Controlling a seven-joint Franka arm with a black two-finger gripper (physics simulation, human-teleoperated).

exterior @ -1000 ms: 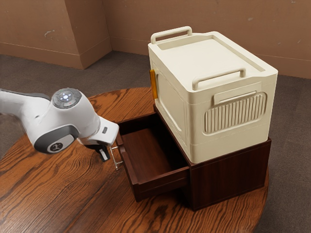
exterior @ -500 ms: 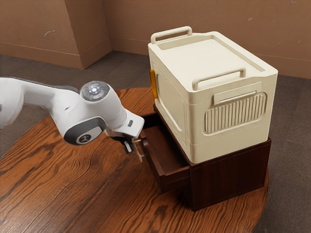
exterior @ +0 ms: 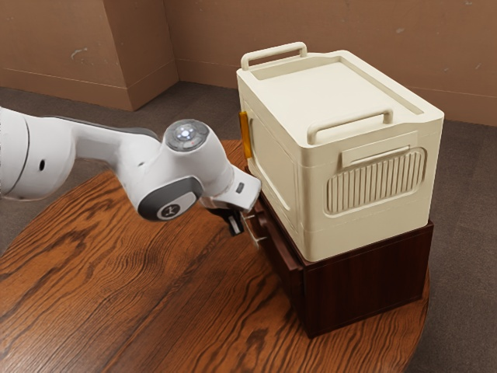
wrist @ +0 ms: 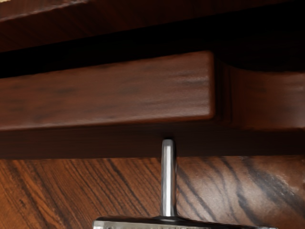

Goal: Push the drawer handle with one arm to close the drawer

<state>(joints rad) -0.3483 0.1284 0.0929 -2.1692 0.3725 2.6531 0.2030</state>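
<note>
While the gripper (exterior: 236,226) is sitting at the handle (wrist: 168,183), mid-frame, the drawer (exterior: 283,257) is standing slightly open. Can't tell gripper opening.

The drawer (exterior: 281,252) stands slightly open; the gripper (exterior: 238,228) is at its handle (exterior: 257,239).

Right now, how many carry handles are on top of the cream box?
2: one handle along the far edge of the top, seen from the exterior camera, the other along its near edge, above the slatted vent. None seem hidden.
</note>
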